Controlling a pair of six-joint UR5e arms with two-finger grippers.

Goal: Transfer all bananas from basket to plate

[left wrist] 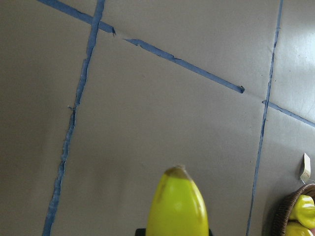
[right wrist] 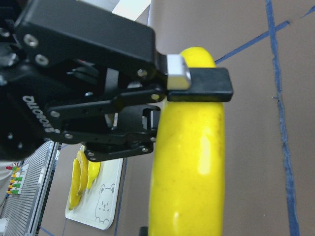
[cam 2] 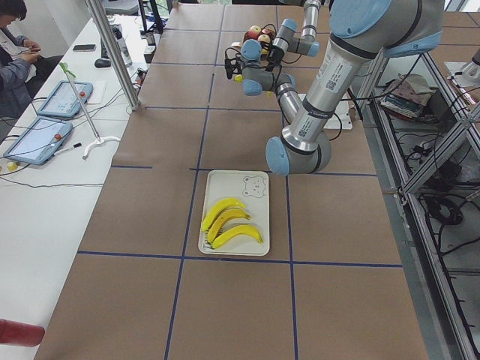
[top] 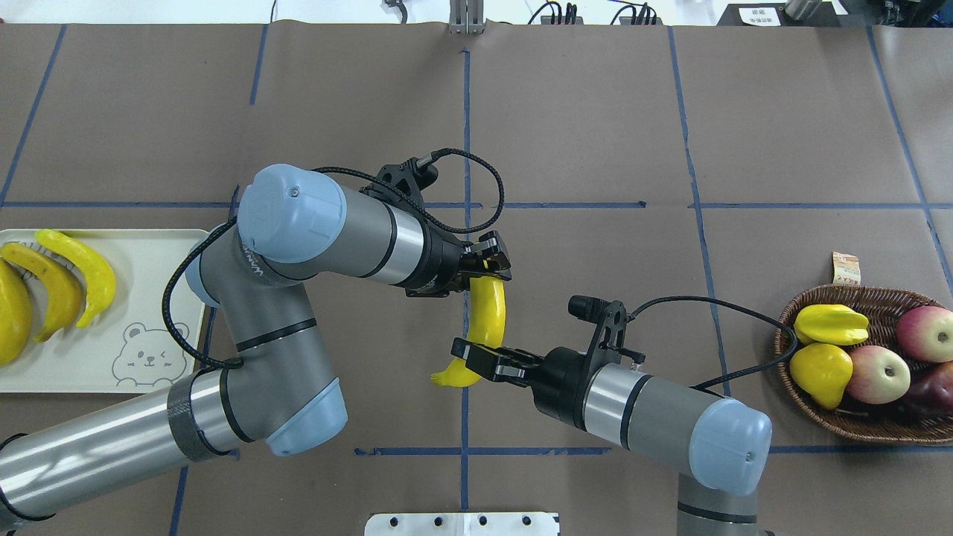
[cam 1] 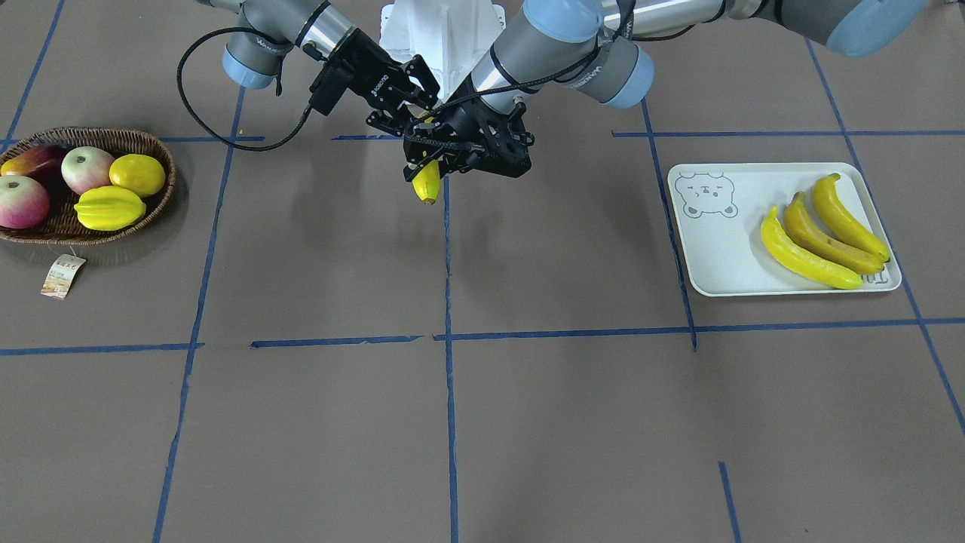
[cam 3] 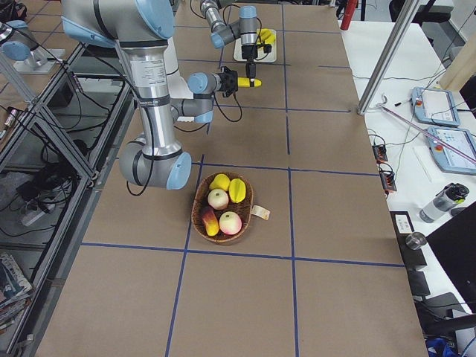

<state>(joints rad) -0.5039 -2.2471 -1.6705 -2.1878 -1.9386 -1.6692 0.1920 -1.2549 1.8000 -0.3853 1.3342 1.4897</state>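
The left gripper [top: 488,269] is clamped on one end of a long, curved, glossy yellow banana [top: 485,313], the right gripper [top: 476,356] closed on its other half, above the middle of the brown table [top: 595,112]. Three more bananas [top: 59,286] lie on the pale rectangular bear-printed plate [top: 82,365] at the table's left edge; the dark woven wicker basket [top: 826,420] sits at the right edge.

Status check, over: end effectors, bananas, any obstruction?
Left end effector and right end effector both clamped on fourth banana, mid-air. Other three bananas on plate. No obstruction seen toward plate.
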